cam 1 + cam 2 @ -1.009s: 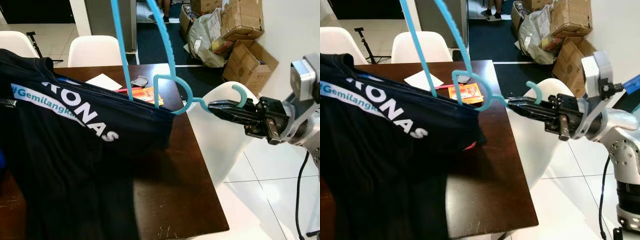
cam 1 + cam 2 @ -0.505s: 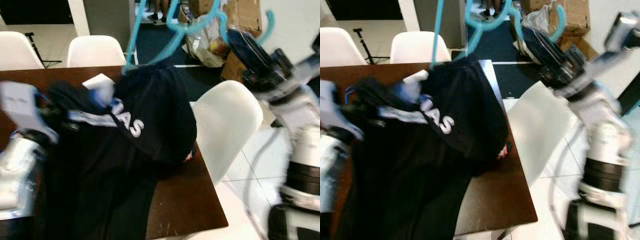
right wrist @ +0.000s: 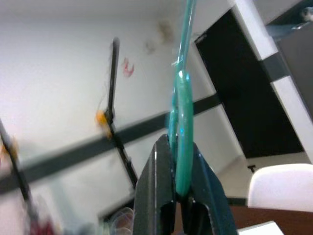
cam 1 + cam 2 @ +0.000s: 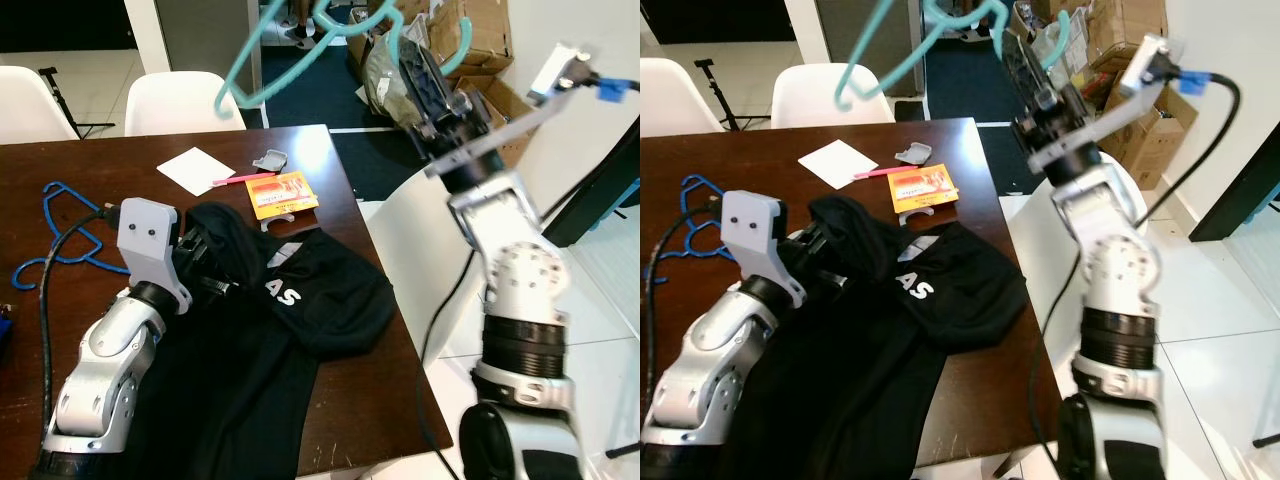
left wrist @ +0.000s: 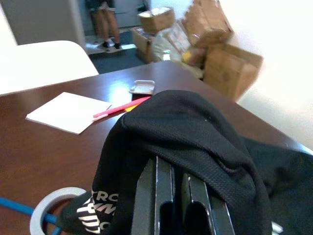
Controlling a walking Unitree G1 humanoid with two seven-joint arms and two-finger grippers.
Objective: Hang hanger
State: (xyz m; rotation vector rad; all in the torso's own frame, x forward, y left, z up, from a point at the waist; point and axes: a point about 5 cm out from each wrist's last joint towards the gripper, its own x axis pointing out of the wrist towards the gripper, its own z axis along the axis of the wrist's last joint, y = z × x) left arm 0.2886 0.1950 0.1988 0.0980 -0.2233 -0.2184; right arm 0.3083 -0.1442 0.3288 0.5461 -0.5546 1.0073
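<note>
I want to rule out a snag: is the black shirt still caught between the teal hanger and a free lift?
No. The teal hanger is raised in the right gripper, apart from the black shirt, which lies on the table draped over the left gripper.

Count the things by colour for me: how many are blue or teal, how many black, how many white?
Blue or teal: 2, the teal hanger in the right claw and the blue hanger on the table.
Black: 1, the shirt.
White: 4, three chairs and the paper.
Total: 7

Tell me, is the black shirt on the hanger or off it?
Off. The shirt lies crumpled on the table, while the right gripper holds the bare hanger up high.
</note>
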